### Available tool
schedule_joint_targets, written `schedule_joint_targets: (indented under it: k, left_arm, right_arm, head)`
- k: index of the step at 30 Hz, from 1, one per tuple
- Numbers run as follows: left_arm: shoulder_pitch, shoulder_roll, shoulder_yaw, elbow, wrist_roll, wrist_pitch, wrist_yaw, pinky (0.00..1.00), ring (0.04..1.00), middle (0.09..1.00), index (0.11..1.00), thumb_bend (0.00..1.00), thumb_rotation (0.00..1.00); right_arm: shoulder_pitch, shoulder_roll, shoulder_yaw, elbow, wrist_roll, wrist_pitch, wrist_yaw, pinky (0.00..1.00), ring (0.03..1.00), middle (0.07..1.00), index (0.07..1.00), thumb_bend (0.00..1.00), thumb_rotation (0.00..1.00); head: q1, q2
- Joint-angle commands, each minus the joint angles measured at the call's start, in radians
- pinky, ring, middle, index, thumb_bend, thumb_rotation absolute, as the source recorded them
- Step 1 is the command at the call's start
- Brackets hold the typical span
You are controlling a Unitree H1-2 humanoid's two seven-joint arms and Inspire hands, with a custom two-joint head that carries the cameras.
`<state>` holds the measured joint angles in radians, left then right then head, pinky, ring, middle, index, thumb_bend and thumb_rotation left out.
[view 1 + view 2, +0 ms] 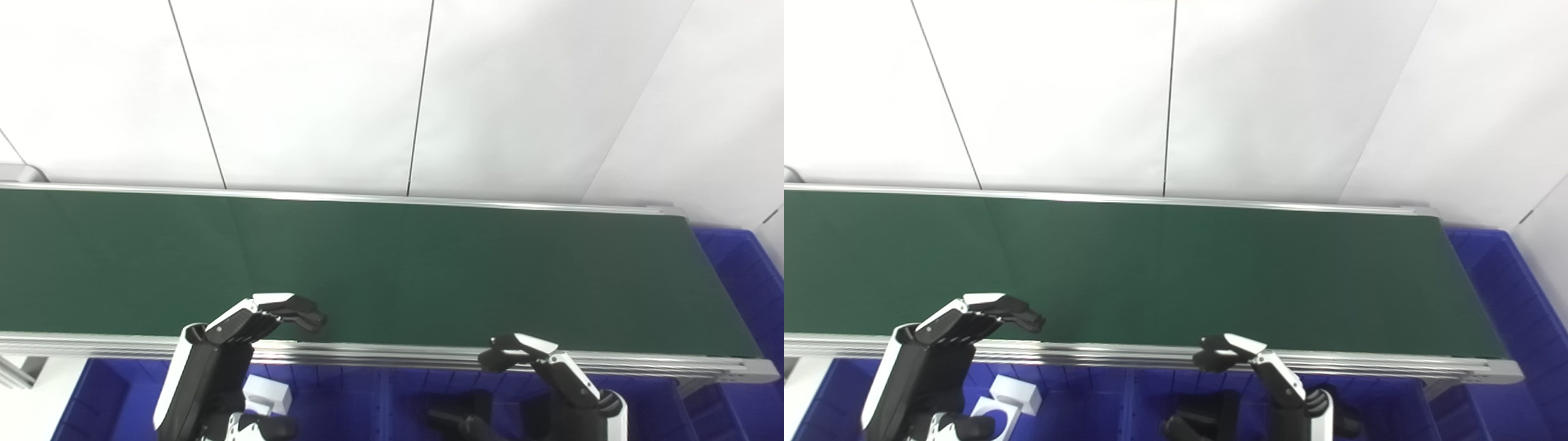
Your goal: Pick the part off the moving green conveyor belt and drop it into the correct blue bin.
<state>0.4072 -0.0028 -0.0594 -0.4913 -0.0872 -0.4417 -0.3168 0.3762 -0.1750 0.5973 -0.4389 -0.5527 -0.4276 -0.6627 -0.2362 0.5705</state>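
- green conveyor belt [392, 269] bare, no part showing on it
- left hand [245, 334] raised over the belt's near rail [380, 354], fingers [294, 309] curled forward, apart, holding nothing
- right hand [551, 373] at the near rail, fingers [511, 352] bent, gripping nothing
- blue bins [343, 398] below the rail: white part [266, 395] in the left one, black part [456, 413] in the next
- another blue bin [744, 288] at the belt's right end

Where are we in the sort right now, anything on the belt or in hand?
Done, by the look of it: a white part lies in the near left blue bin, and dark parts in the one beside it. In hand: nothing; the left hand and right hand hover empty at the near rail. Left: the green belt shows no part to pick.
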Motion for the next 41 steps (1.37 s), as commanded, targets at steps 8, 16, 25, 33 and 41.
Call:
schedule_joint_targets:
  k: [8,16,25,33,41]
  left_arm:
    - [-0.005,0.002,-0.007,-0.009,0.013,-0.028,0.016,0.53,0.585,0.616,0.655,0.72,0.55]
    - [-0.012,0.017,-0.008,0.042,-0.002,-0.028,0.018,0.56,0.603,0.639,0.655,0.72,0.51]
    - [-0.004,0.076,-0.034,0.1,0.007,-0.027,0.019,0.61,0.657,0.691,0.711,0.74,0.54]
    - [0.015,0.065,-0.041,0.07,0.004,-0.027,0.042,0.6,0.64,0.676,0.704,0.76,0.55]
    - [0.02,0.058,-0.056,0.038,0.009,-0.027,0.047,0.59,0.639,0.674,0.706,0.76,0.57]
  right_arm:
    - [0.006,0.01,-0.012,-0.018,-0.012,-0.042,-0.007,0.41,0.456,0.498,0.564,0.56,0.46]
    - [-0.002,-0.001,-0.012,-0.001,0.012,-0.042,0.012,0.42,0.477,0.527,0.596,0.56,0.44]
    - [0.051,0.013,-0.074,-0.001,0.136,-0.034,0.235,0.52,0.585,0.64,0.718,0.66,0.54]
    - [0.059,0.035,-0.081,-0.029,0.15,-0.042,0.255,0.53,0.583,0.627,0.706,0.62,0.56]
    - [0.054,0.036,-0.077,-0.048,0.162,-0.042,0.257,0.53,0.573,0.617,0.7,0.59,0.53]
  head:
    - [0.006,0.022]
    - [0.022,0.06]
    - [0.053,0.132]
    - [0.058,0.142]
    - [0.074,0.148]
